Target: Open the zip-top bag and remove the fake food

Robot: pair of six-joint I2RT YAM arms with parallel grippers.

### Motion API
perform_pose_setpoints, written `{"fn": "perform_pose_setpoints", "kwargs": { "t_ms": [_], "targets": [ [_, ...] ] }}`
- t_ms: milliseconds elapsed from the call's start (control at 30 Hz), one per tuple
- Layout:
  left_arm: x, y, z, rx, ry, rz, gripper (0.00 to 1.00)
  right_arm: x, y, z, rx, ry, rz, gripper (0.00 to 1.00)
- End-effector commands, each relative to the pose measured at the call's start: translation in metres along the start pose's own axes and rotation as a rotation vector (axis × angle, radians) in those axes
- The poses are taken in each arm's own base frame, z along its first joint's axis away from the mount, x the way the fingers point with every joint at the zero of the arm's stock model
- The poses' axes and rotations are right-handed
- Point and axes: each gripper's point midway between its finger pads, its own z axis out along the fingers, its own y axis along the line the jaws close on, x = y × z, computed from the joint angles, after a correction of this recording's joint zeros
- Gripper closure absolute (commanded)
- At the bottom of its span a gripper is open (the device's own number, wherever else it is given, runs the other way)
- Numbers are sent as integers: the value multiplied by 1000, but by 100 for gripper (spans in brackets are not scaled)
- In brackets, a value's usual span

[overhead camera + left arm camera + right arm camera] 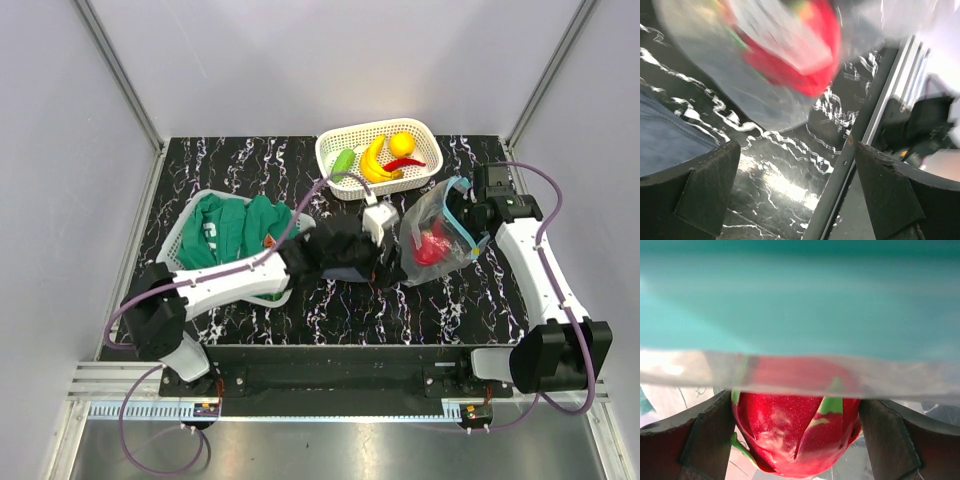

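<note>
- White basket (pixel 330 150): you've got the banana (pixel 375 162) & chili (pixel 408 163) in it.
- Zip-top bag (pixel 445 215): just right of basket, toward the arm bases, mouth open.
- L gripper (pixel 795 185): basket's near side, by the bag; jaws wide, holding nothing.
- R gripper (pixel 795 435): right of basket, at bag mouth; jaws wide, astride the red-pink fruit, grip unclear.
- Red-pink fruit (pixel 785 425): in the bag.

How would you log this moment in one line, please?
stage: food removal | left gripper: open, empty, beside zip-top bag | right gripper: at bag mouth, astride red fruit, grip unclear | basket: four food pieces

one bag (pixel 420 225), two baskets (pixel 352 188), perhaps five toys (pixel 375 160)
</note>
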Motion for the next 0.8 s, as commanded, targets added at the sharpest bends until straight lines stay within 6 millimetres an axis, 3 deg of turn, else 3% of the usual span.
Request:
{"fn": "perform_pose_setpoints", "kwargs": {
  "t_ms": [0, 100, 233, 333, 367, 400, 500, 533, 600, 633, 767],
  "targets": [
    [2, -17, 12, -30, -180, 167, 1, -5, 34, -36, -157, -24, 4, 100],
    [-3, -17, 16, -51, -268, 185, 1, 1, 41, -39, -198, 6, 14, 100],
    [11, -1, 44, -130, -173, 170, 3, 10, 39, -43, -210, 17, 40, 100],
    [8, 2, 55, -147, -165, 146, 12, 15, 36, -44, -208, 17, 42, 100],
    [8, 5, 58, -148, -162, 132, 16, 18, 34, -43, -202, 25, 46, 100],
    [8, 3, 60, -136, -160, 112, 29, 20, 32, -44, -201, 25, 43, 100],
    [12, 7, 69, -126, -136, 82, 51, 25, 30, -49, -199, 27, 35, 100],
    [19, 12, 73, -135, -118, 72, 66, 27, 29, -51, -190, 28, 27, 100],
    [25, 18, 76, -126, -102, 47, 81, 26, 27, -58, -174, 13, 13, 100],
    [27, 20, 77, -127, -100, 36, 99, 25, 25, -59, -163, 8, 2, 100],
    [36, 33, 80, -142, -84, 7, 100, 20, 22, -70, -133, -12, -31, 100]
  ]
}}
